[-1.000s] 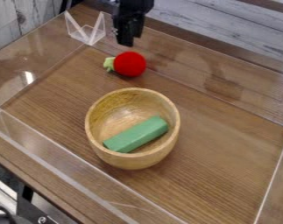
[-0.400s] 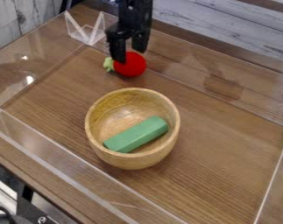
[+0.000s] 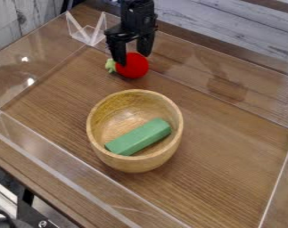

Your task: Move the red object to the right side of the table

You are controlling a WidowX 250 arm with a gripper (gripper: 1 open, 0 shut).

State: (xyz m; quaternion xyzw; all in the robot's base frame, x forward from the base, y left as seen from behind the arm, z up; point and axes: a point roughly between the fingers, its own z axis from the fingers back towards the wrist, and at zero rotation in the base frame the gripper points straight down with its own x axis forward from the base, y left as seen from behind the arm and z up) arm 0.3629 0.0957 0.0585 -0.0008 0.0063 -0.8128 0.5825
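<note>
The red object (image 3: 133, 64), a small bright red ball-like fruit with a green stub on its left, lies on the brown wood-grain table (image 3: 229, 142) toward the back left. My black gripper (image 3: 132, 49) comes down from above and stands open, one finger on each side of the fruit's upper part. Whether the fingers touch the fruit I cannot tell.
A round wooden bowl (image 3: 105, 142) sits in front of the fruit with a green block (image 3: 139, 137) lying in it. Clear acrylic walls (image 3: 39, 156) edge the table, and a clear angled piece (image 3: 86, 30) stands at the back left corner.
The gripper has come down from above the fruit and spread its fingers wide around it. The fruit, bowl and block have not moved.
</note>
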